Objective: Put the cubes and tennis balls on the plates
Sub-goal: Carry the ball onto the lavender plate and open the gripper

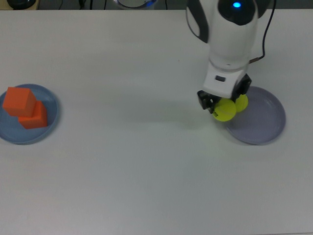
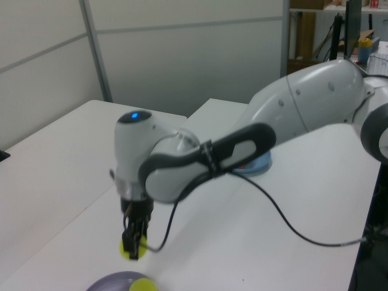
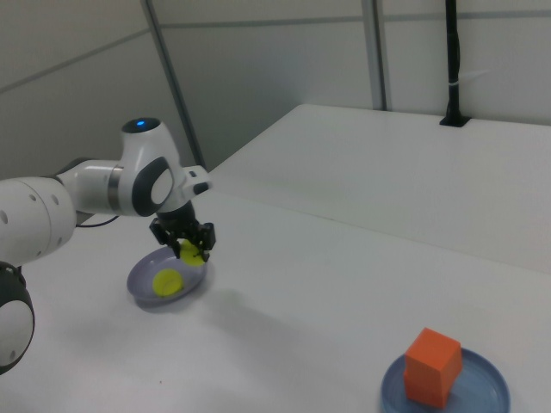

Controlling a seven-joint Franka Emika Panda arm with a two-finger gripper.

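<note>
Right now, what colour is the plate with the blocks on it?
Light blue; the plate shows best in the top view.

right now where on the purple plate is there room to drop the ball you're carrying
The purple plate is bare across its half toward the top view's right and bottom, away from the resting tennis ball at its upper-left rim. That corner is crowded: the gripper with the carried tennis ball hangs there. The blue plate is filled by two cubes.
</note>
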